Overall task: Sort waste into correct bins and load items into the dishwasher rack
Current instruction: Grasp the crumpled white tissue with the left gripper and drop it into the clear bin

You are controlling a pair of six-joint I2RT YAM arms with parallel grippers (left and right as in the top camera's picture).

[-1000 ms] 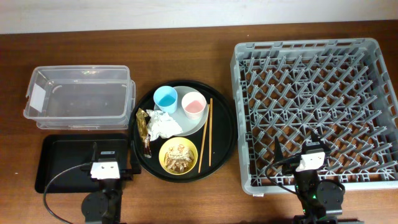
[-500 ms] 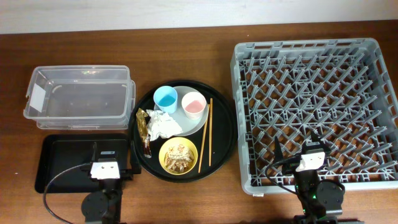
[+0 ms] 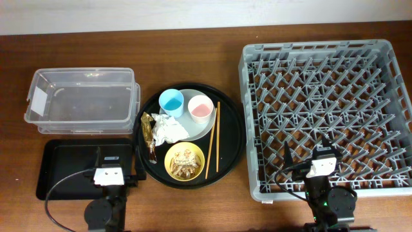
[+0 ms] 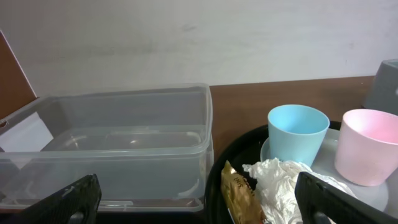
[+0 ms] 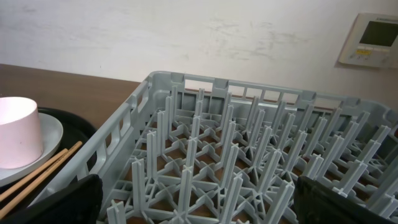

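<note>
The left gripper [image 4: 199,198] hangs released, its two dark fingers [image 4: 73,200] spread to the bottom corners of the left wrist view with nothing between them. It sits over the right end of the flat black tray [image 3: 64,169] and faces the clear tub [image 3: 82,121], whose near wall lies just beyond the tray's far edge. The tub's right wall stands just beside the rim of the round black tray [image 3: 235,138].

On that round tray, the crumpled napkin [image 3: 168,127] touches the brown-gold wrapper [image 3: 149,132], which lies along the left rim. The blue cup [image 3: 171,101] and pink cup [image 3: 200,107] stand close together on the grey plate [image 3: 198,129]. The chopsticks [image 3: 214,138] lie lengthwise by the plate's right edge. The yellow bowl [image 3: 168,154], holding the food scraps [image 3: 185,161], sits at the near rim.

The right rim of the round tray meets the left wall of the dishwasher rack [image 3: 322,46]. A band of wood runs behind everything.

The right gripper [image 5: 202,199] is likewise spread wide and holds nothing; it sits over the rack's near wall, facing rows of upright pegs
</note>
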